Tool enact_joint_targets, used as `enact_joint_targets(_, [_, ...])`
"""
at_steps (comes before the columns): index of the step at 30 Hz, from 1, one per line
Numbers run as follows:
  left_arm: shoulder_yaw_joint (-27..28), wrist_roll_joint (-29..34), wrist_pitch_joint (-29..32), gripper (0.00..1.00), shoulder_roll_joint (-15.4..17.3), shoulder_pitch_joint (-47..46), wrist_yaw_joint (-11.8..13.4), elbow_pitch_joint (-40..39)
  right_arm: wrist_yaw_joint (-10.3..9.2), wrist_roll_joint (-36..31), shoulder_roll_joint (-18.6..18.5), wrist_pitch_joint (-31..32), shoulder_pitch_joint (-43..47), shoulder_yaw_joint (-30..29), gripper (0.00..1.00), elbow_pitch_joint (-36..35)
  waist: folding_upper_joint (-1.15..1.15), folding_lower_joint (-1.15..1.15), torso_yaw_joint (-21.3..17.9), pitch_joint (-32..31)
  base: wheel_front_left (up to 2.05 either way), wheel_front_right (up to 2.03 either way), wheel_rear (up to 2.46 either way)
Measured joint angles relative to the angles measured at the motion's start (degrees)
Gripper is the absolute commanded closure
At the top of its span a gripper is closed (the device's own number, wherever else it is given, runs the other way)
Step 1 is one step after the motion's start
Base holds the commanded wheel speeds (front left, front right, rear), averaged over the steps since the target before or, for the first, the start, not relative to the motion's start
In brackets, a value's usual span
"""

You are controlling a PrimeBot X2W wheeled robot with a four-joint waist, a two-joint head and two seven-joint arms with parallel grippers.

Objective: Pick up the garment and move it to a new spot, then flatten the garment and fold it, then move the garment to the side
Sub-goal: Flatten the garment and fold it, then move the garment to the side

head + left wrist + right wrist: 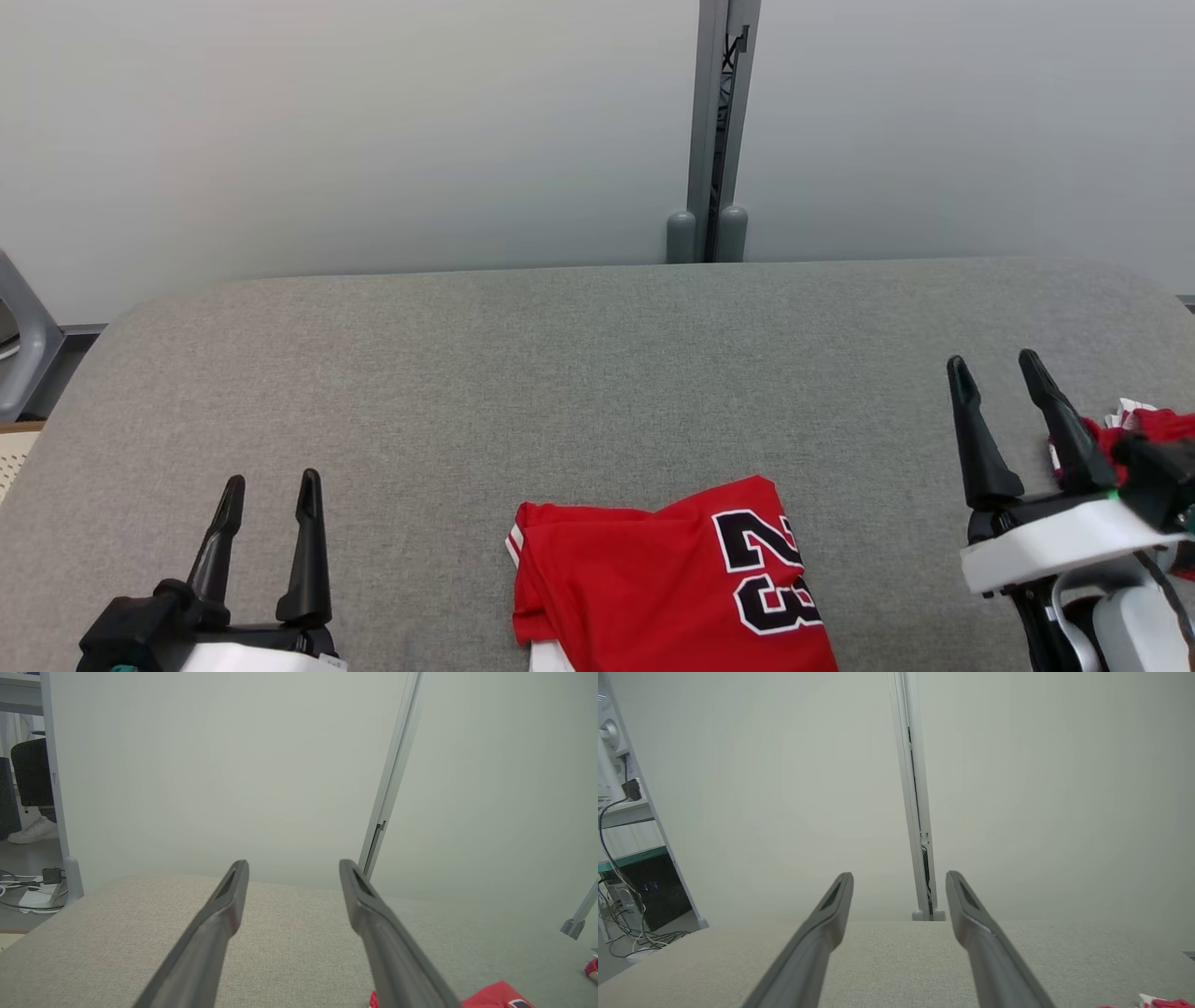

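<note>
Head view. The garment (pixel 653 579), a red jersey marked 23, lies on the grey table (pixel 560 373) at 6 o'clock, its near part cut off by the picture's bottom edge. It looks doubled over, with a white layer showing beneath at its left corner. My left gripper (pixel 272 478) stands at 8 o'clock, fingers spread, holding nothing, well apart from the jersey. My right gripper (pixel 991 359) stands at 3 o'clock, likewise spread and empty. A second red cloth (pixel 1144 425) lies just beside its outer finger.

Left wrist view. My left gripper (pixel 293 863) is parted over bare table (pixel 289 942). A corner of the garment (pixel 495 994) shows at 5 o'clock.

Right wrist view. My right gripper (pixel 900 875) is parted and empty. The second red cloth (pixel 1164 1002) shows at 5 o'clock.

Risks, as judged. The fold appears made, leaving the move to the side. Pinching the top layer alone would let the lower layers drop and undo the fold. A right-hand reach could snag the second cloth. The jersey's near edge is hidden, so a grasp there is unverified.
</note>
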Motion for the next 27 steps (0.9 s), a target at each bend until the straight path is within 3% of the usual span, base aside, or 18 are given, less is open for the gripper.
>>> enact_joint_targets(8, [1.3,1.2,0.0,0.00,-0.8,0.5,0.0,-0.9,0.00,-4.6,3.0,-2.2,4.3,-4.7,0.00,1.2,0.00,0.00,-0.7,0.5,0.00,0.00,0.00])
enact_joint_targets(27, [2.2,4.6,0.0,0.00,-2.4,0.8,-1.0,-1.2,0.00,-4.5,4.0,-3.1,3.9,-1.8,0.00,6.3,0.00,0.00,-1.3,0.8,0.00,0.00,0.00])
